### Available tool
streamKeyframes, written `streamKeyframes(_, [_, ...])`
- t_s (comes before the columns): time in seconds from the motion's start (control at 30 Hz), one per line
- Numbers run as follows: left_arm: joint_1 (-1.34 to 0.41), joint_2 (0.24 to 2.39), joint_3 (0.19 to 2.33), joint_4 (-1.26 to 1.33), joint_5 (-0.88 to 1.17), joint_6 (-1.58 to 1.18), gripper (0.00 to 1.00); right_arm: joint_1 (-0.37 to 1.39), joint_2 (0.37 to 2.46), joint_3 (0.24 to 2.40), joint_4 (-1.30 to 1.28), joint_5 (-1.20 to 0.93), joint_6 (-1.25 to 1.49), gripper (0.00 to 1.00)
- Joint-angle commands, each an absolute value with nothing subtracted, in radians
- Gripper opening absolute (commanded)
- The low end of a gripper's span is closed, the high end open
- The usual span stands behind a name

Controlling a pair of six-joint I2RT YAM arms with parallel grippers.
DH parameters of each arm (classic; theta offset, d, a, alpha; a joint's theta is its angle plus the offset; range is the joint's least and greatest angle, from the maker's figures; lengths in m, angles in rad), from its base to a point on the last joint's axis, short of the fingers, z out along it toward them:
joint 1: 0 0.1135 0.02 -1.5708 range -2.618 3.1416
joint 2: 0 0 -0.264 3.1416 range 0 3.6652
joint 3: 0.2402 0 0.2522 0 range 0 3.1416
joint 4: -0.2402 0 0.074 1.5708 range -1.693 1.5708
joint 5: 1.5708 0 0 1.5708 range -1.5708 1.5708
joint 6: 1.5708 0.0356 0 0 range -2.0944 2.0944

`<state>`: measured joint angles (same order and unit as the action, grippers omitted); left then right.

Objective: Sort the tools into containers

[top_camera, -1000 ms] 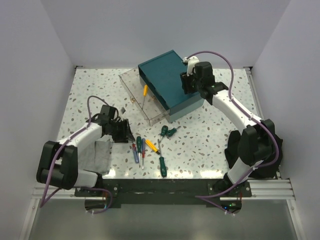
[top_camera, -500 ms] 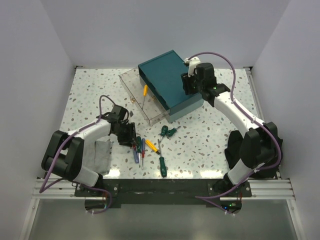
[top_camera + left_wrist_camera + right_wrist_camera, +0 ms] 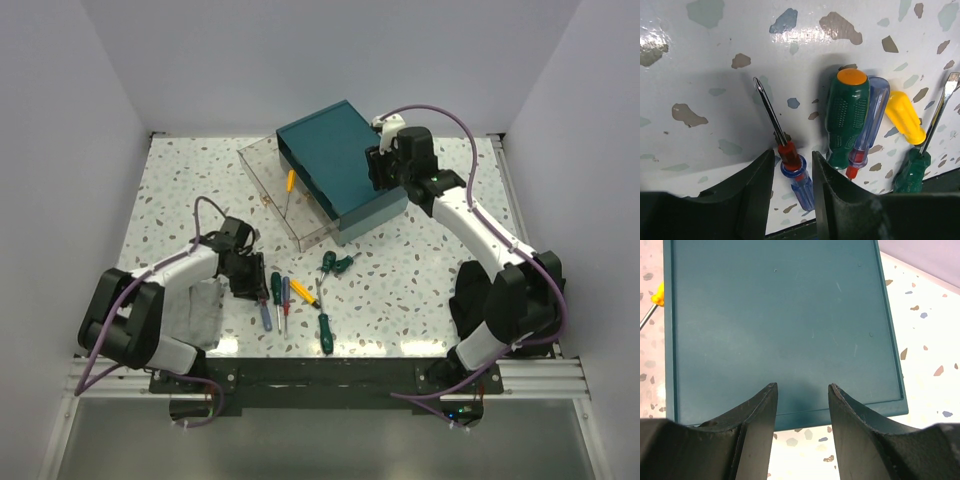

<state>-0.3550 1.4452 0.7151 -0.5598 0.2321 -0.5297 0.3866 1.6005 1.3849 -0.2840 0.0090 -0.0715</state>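
Observation:
Several screwdrivers lie on the speckled table. A blue-handled screwdriver (image 3: 792, 172) (image 3: 264, 313) with a red collar lies between the fingers of my left gripper (image 3: 792, 162) (image 3: 250, 285), which is open, with a small gap on each side of the handle. Right of it lie a green one with an orange cap (image 3: 846, 117), a clear blue one (image 3: 870, 120), a yellow one (image 3: 905, 117) and a dark green one (image 3: 912, 170). My right gripper (image 3: 802, 387) (image 3: 378, 170) hangs open and empty over the teal box (image 3: 775, 315) (image 3: 330, 160). A clear drawer (image 3: 270, 190) stands pulled out, holding a yellow screwdriver (image 3: 290, 182).
A grey folded cloth (image 3: 200, 312) lies left of the tools, under my left arm. Two more green screwdrivers (image 3: 335, 263) lie in front of the box, and another green one (image 3: 323, 332) near the front edge. No wrenches show.
My left gripper has come down a little at the screwdriver cluster and now straddles the blue-handled one, which has shifted slightly. The right gripper has barely moved.

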Motion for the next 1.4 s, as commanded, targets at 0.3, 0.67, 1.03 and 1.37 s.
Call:
streamKeyframes(0.3, [-0.281,1.448,0.906,-0.531,0.2,-0.437,0.0,0.385,1.578,1.431,-0.272,0.008,-0.072,0.49])
streamKeyframes(0.67, [0.066,1.373,1.15,-0.05,0.674,-0.619,0.0,0.385,1.575,1.43,-0.268,0.008,-0.074,0.49])
streamKeyframes(1.03, [-0.041,1.67,1.331,0.198,0.769,-0.856,0.0,0.385,1.566,1.385,-0.258,0.003,-0.058,0.49])
streamKeyframes(1.37, [-0.121,1.695,1.35,0.144,0.729,-0.793,0.41,0.384,1.532,1.356,-0.262,0.017,-0.086,0.49])
